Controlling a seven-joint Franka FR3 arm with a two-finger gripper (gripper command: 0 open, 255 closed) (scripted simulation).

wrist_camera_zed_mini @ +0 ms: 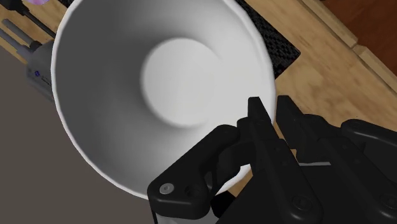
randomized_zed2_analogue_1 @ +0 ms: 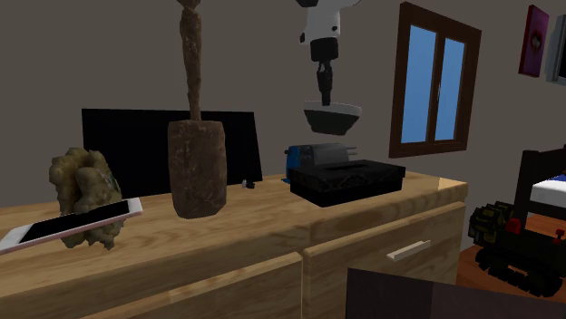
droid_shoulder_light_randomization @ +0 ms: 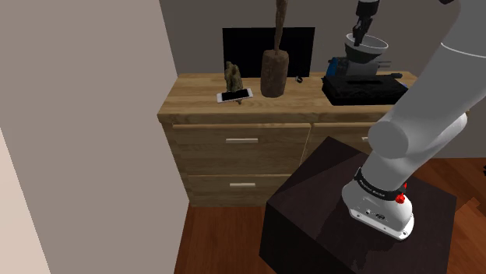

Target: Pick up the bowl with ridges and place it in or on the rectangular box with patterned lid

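Gripper (wrist_camera_zed_mini: pixel 266 113) jaws clamped on white bowl (wrist_camera_zed_mini: pixel 168 79) rim; bowl hangs above black box (randomized_zed2_analogue_1: pixel 346 179), right end of wooden dresser (randomized_zed2_analogue_1: pixel 263 227).

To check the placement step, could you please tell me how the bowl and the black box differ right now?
The bowl is pale and round; the box is black, flat and rectangular. The bowl hangs in the air, rim clamped in the gripper's jaws; the box rests on the dresser. Both are at the dresser's same end, apart.
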